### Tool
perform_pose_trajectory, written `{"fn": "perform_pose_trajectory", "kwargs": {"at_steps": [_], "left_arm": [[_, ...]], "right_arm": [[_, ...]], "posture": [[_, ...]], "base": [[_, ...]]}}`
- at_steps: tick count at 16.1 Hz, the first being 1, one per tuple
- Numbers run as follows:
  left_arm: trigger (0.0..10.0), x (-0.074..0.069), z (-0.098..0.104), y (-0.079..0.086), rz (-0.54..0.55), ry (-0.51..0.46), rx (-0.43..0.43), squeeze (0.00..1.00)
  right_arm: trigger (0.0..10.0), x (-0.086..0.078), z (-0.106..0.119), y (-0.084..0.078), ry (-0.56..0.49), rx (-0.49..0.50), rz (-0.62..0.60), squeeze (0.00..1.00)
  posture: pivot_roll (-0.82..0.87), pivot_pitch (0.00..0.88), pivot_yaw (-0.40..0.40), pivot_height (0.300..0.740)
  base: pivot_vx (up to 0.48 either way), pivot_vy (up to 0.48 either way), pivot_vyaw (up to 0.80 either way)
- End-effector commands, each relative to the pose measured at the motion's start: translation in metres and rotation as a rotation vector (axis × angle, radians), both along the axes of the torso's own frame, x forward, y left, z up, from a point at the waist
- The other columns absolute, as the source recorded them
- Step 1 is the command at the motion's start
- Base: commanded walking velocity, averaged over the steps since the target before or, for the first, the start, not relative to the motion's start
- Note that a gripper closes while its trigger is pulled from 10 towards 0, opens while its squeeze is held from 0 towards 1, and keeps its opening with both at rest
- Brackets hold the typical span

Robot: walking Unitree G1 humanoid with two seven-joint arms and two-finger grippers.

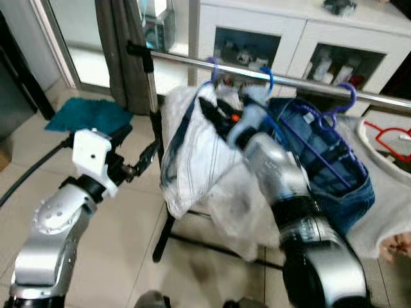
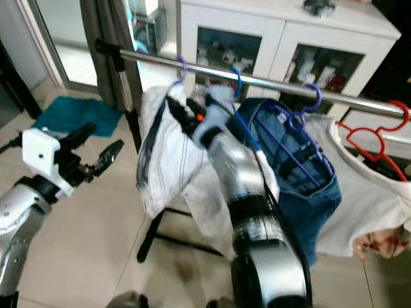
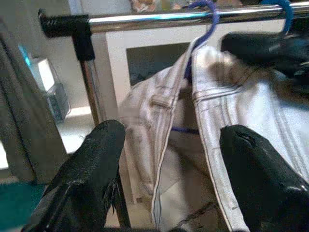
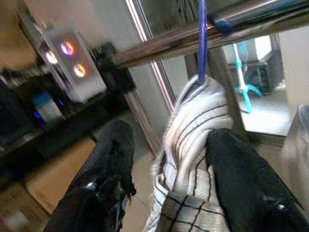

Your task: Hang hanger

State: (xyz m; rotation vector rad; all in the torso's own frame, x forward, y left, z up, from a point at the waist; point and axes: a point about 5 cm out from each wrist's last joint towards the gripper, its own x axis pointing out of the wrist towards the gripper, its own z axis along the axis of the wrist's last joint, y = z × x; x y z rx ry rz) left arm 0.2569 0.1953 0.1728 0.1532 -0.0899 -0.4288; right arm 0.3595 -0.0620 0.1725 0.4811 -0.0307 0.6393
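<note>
A chrome clothes rail (image 1: 302, 82) carries several hangers. At its left end a purple hanger hook (image 1: 212, 67) holds a white garment (image 1: 192, 160). My right gripper (image 1: 210, 110) is raised against that garment just under the rail; in the right wrist view its fingers (image 4: 111, 159) stand open, with striped white cloth (image 4: 193, 145) between them below the hook (image 4: 202, 43). My left gripper (image 1: 136, 144) hangs open left of the garment, apart from it, facing the rail (image 3: 154, 19). Further right hang a purple hanger (image 1: 334, 115) with blue jeans (image 1: 334, 173) and a red hanger (image 2: 379, 138).
The rack's black post (image 1: 151, 96) and foot (image 1: 164, 231) stand on a tiled floor. Behind the rail is a white glass-door cabinet (image 1: 257, 32). A grey curtain (image 1: 122, 51) and a teal mat (image 1: 90, 115) lie to the left.
</note>
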Motion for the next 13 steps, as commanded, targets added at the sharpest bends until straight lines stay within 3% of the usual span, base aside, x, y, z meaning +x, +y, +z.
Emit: {"fn": "perform_pose_trajectory", "kwargs": {"at_steps": [1,2,4,7,10,13], "left_arm": [[10.0,0.0,-0.007,-0.003,0.009,0.044,-0.028,0.0],[10.0,0.0,-0.012,-0.006,0.01,0.066,-0.049,0.0],[10.0,0.004,-0.016,-0.012,0.041,0.071,-0.069,0.0],[10.0,0.01,-0.015,-0.017,0.084,0.055,-0.105,0.0],[10.0,0.007,-0.017,-0.021,0.082,0.06,-0.086,0.0],[10.0,0.002,-0.019,-0.015,0.135,0.054,-0.075,0.0]], "right_arm": [[10.0,-0.005,0.019,-0.005,-0.081,0.042,0.023,0.91],[10.0,-0.014,0.02,-0.011,-0.103,0.044,0.005,0.0],[10.0,-0.031,0.021,-0.025,-0.122,0.059,-0.058,0.0],[10.0,-0.06,0.014,-0.032,-0.127,0.025,-0.093,0.0],[10.0,-0.068,0.005,-0.036,-0.079,0.014,-0.122,0.0],[10.0,-0.074,-0.017,-0.051,0.01,-0.163,-0.23,0.0]], "posture": [[0.07,0.0,-0.013,0.74],[0.04,0.0,0.003,0.74],[0.02,0.0,0.004,0.74],[0.0,0.0,0.01,0.74],[0.02,0.0,-0.019,0.74],[0.02,0.0,-0.033,0.74]], "base": [[0.0,0.0,0.0],[0.0,0.0,0.0],[0.0,0.0,0.0],[0.0,0.0,0.0],[0.0,0.0,0.0],[0.0,0.0,0.0]]}}
